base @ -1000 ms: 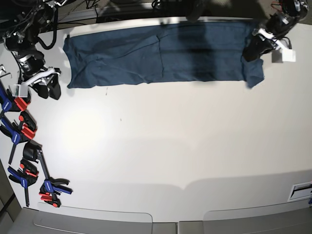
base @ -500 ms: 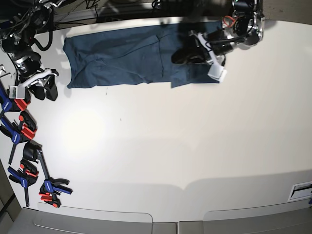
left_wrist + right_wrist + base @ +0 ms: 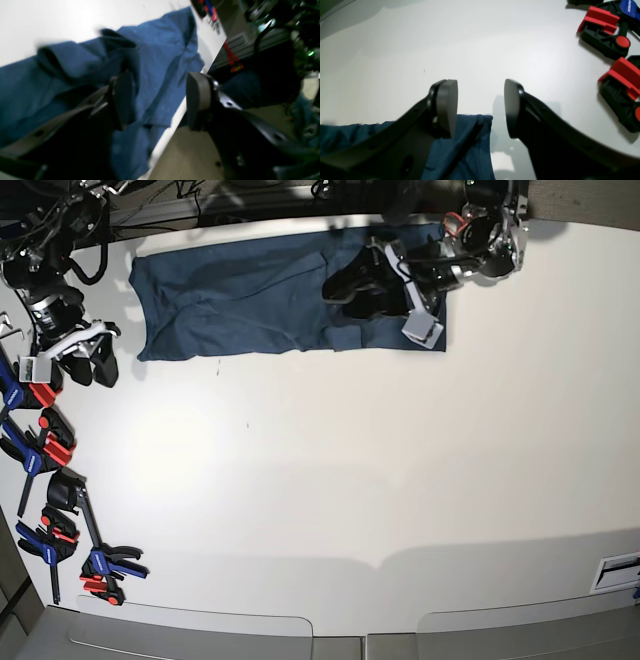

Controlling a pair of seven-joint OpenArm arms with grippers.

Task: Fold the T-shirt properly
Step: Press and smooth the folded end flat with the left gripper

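Observation:
The dark navy T-shirt (image 3: 230, 295) lies as a long band along the far edge of the white table, its right end doubled back over the middle. My left gripper (image 3: 347, 292) hovers over that doubled part. In the left wrist view the left gripper (image 3: 160, 100) stands open, and wrinkled T-shirt fabric (image 3: 160, 50) lies under and beyond the fingers with nothing pinched. My right gripper (image 3: 90, 368) sits off the shirt's left end. In the right wrist view the right gripper (image 3: 480, 107) is open above a T-shirt corner (image 3: 460, 155), holding nothing.
Several red, blue and black clamps (image 3: 50, 450) line the table's left edge, close to the right arm; the right wrist view also shows clamps (image 3: 607, 37). The table's far edge (image 3: 175, 117) runs just behind the shirt. A small white plate (image 3: 615, 572) sits at the near right.
My left gripper carried the shirt's right end leftward over the middle, then opened and let go of it. The shirt band is now shorter. The right arm has barely moved.

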